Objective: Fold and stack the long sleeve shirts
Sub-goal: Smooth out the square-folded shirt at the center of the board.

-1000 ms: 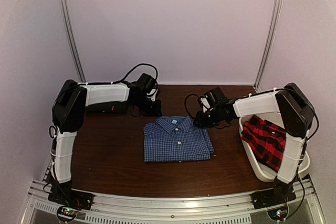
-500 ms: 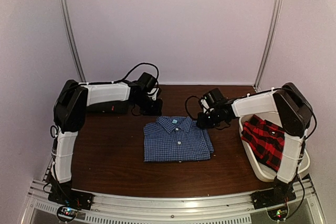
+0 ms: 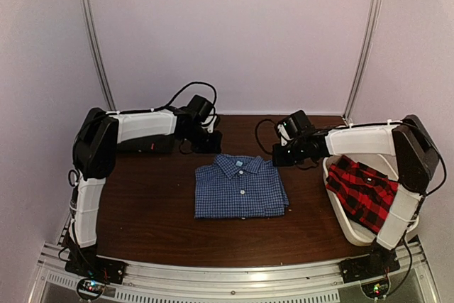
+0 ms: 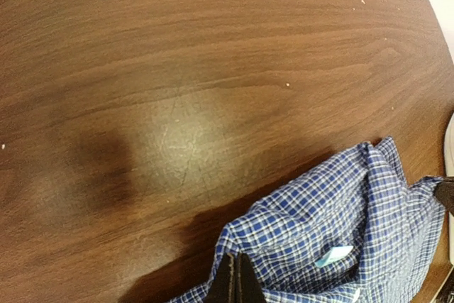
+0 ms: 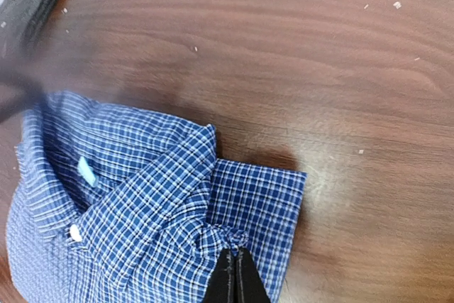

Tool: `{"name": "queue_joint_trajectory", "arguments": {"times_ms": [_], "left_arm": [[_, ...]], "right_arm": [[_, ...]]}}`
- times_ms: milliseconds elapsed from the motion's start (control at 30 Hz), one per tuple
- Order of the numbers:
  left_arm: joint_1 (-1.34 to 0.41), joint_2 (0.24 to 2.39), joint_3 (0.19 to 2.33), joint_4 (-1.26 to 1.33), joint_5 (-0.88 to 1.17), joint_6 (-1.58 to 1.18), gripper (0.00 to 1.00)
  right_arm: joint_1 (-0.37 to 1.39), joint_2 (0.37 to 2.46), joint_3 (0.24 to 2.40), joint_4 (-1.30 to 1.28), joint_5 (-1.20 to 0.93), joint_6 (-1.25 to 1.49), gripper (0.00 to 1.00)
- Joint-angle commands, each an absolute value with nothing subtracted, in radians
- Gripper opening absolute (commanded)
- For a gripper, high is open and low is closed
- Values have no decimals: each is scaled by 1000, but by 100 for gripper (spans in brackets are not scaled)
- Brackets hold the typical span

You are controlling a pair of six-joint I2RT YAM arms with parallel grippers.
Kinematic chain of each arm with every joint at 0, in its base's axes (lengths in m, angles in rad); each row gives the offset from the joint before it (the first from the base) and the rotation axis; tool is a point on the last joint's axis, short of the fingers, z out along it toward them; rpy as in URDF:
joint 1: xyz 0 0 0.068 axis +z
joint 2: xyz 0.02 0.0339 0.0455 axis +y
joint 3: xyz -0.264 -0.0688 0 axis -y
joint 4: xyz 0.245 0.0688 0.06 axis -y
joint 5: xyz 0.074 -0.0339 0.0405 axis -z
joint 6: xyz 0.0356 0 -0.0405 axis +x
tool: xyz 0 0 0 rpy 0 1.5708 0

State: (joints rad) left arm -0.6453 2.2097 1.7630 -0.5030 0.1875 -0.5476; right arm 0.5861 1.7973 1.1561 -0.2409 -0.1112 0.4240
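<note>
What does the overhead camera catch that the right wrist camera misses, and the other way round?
Only overhead: the full length of the left arm and right arm, the red-and-black plaid shirt lying in the white tub, and the whole folded outline of the blue checked shirt. Only the right wrist: its own fingers up close, pressed together, plus pale specks on the wood. Both: that blue shirt on the brown table.

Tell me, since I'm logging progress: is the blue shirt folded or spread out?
Folded. The blue shirt lies on the table as a compact rectangle, collar and buttons facing up, with no sleeves sticking out.
</note>
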Motion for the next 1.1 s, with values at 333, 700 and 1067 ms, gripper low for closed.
{"name": "queue_joint_trajectory", "arguments": {"times_ms": [333,700,1067], "left_arm": [[-650,2311,1830,-420,209,-531,0],[-642,2315,1878,-456,163,-525,22],[-554,2034,1632,-379,122,-588,70]], "right_arm": [[568,1886,1097,-207,-11,456,0],[568,1808,1118,-264,35,448,26],[716,1720,1190,-253,-20,448,72]]}}
